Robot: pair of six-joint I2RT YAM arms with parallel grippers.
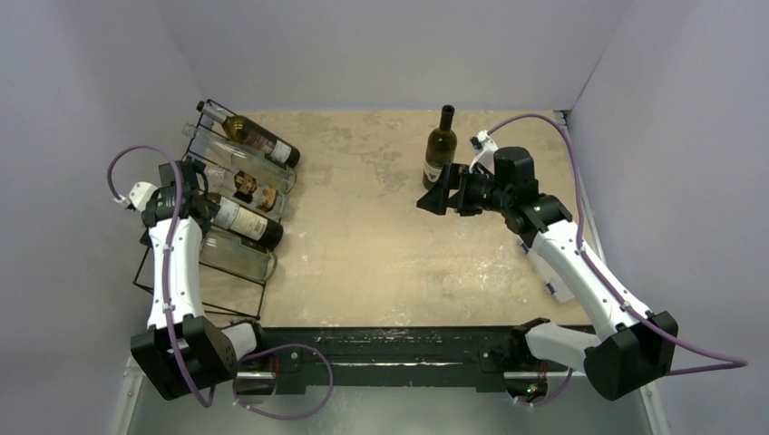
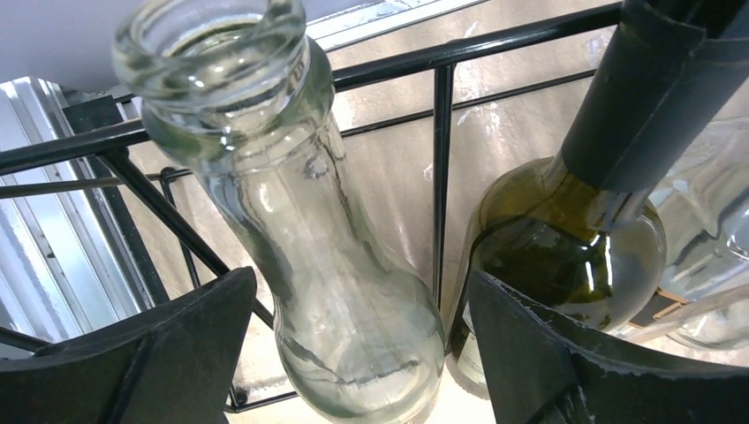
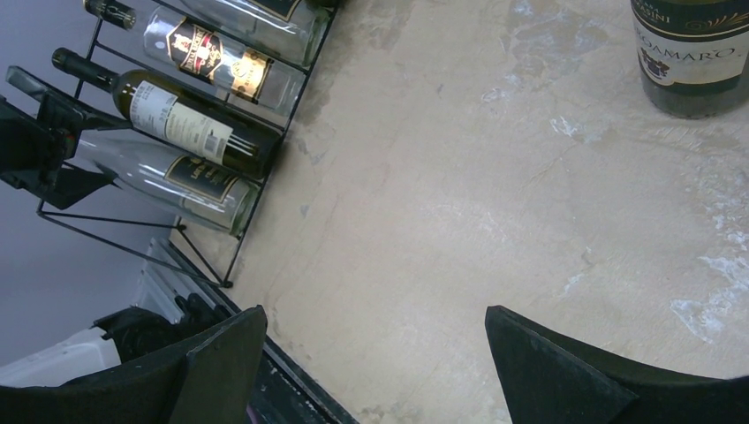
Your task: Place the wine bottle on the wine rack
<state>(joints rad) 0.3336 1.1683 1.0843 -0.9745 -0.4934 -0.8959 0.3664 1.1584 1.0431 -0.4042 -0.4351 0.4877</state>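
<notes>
Well apart from the wine rack stands the wine bottle.

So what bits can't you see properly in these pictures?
Top view: the left arm covers part of the wine rack, and the bottle labels are too small to read.
Right wrist view: the top edge cuts off the standing wine bottle; only its lower label shows.
Left wrist view: the bottom edge cuts off the clear bottle, and the top edge the neck of the dark bottle.
</notes>
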